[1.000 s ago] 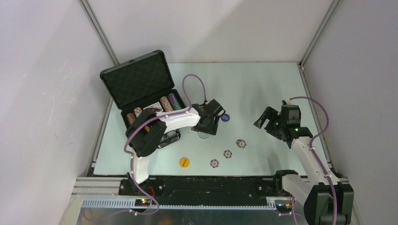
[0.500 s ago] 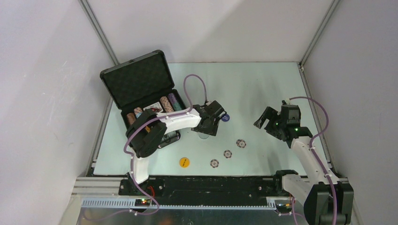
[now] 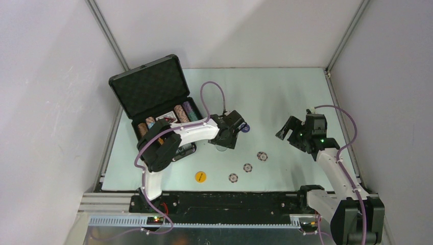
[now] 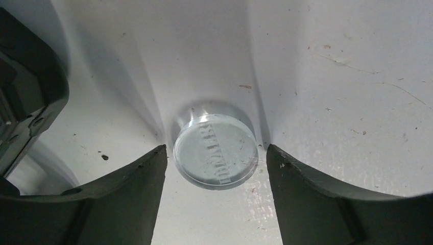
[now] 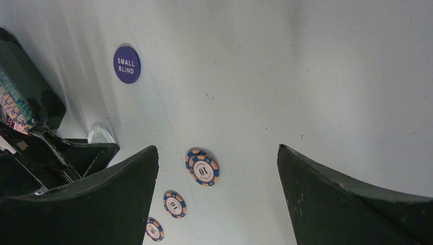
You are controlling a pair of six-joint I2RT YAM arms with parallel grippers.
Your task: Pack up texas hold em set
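Pale matte surface (image 3: 286, 92) carries the open black hard briefcase (image 3: 150, 92) at its left, lid lined with ridged foam; left end effector (image 4: 215, 153), spread, straddles a round clear disc (image 4: 215, 151) lying flat, fingers not touching it; right end effector (image 5: 217, 150) hangs spread near four round striped chips (image 5: 202, 168).

The round dark-blue disc (image 5: 126, 64) carries white capitals: "SMALL BLIND". The orange-and-blue striped poker chip (image 5: 202, 169) shows "10" on its white centre, and so does the second striped chip (image 5: 174, 204). The clear round plastic disc (image 4: 215, 152) has raised letters reading "DEALER". The yellow round disc (image 3: 200, 176) bears a dark mark — too small to read.
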